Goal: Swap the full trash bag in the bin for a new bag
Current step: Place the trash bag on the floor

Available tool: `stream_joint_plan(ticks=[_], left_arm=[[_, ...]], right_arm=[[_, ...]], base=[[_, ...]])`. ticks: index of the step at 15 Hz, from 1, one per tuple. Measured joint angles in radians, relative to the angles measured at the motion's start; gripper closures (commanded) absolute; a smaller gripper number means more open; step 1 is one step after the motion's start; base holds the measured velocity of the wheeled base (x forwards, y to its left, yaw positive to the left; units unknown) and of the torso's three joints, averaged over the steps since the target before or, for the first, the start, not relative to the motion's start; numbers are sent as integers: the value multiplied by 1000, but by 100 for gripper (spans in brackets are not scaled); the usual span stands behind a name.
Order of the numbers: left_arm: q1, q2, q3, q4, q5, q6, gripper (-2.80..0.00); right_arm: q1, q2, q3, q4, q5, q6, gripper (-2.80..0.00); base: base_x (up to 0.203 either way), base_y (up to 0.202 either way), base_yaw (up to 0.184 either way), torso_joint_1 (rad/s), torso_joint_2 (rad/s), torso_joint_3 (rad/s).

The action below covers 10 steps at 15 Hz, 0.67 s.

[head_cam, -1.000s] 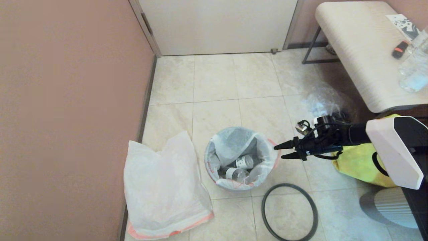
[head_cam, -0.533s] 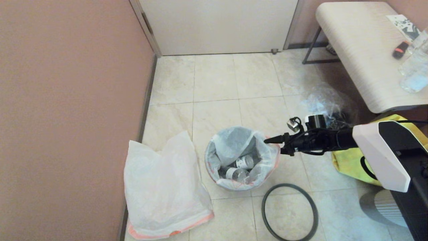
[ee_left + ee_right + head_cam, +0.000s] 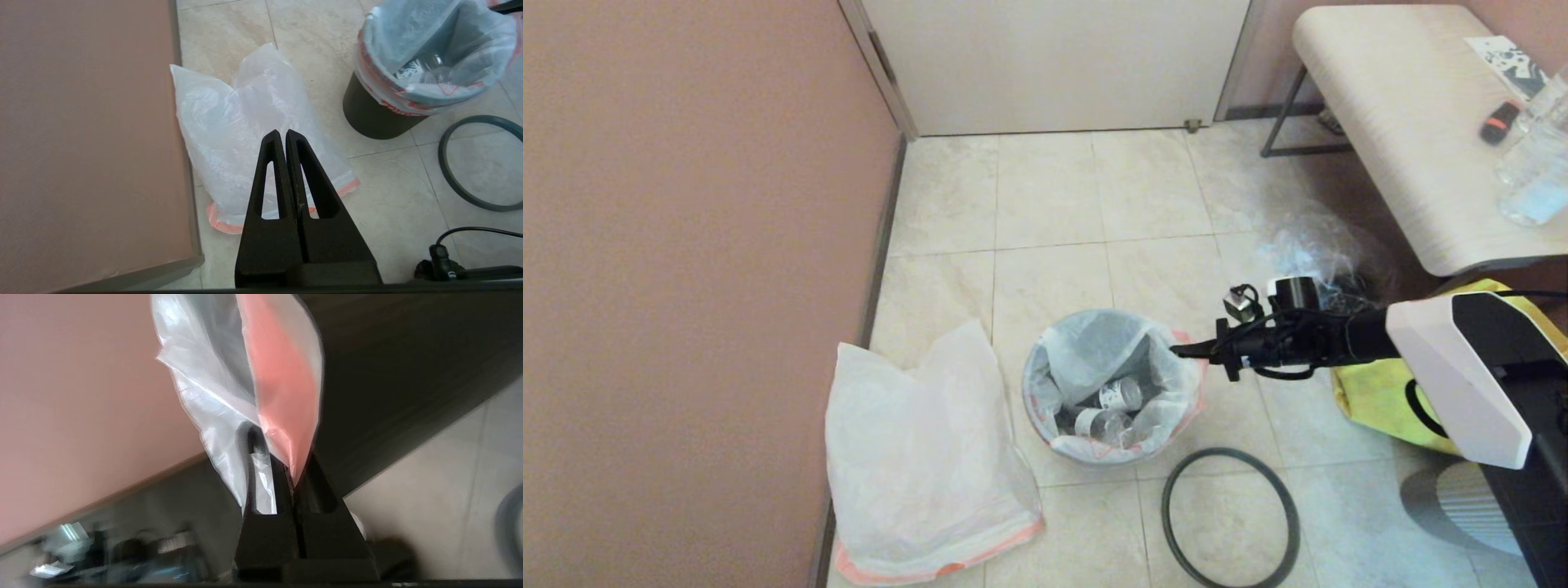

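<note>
One bin stood on the floor tiles, full bag inside. Right end effector, apart a second earlier, had clamped together on the bag's orange-edged rim; lifting could start. Left end effector hung closed, empty. Bottle labels inside looked unreadable, probably.

Bins: we count one bin, round and black.
Trash bags: we see two, one full trash bag lining it and one new bag on the floor.
Hoops: one grey hoop.
Bottles inside: at least two bottles.
Yellow shopping bags: one yellow shopping bag.
Tables: one table.
</note>
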Motion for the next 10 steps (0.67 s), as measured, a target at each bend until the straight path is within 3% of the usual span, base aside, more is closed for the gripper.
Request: stream_joint_plan(ticks=[3, 10], left_arm=[[0, 0, 0, 0, 0, 0, 0], [0, 0, 0, 0, 0, 0, 0]], right_arm=[[3, -31, 3, 98, 51, 5, 0], [23, -137, 4, 280, 55, 1, 0]], base=[[0, 0, 0, 0, 0, 0], [0, 0, 0, 0, 0, 0]])
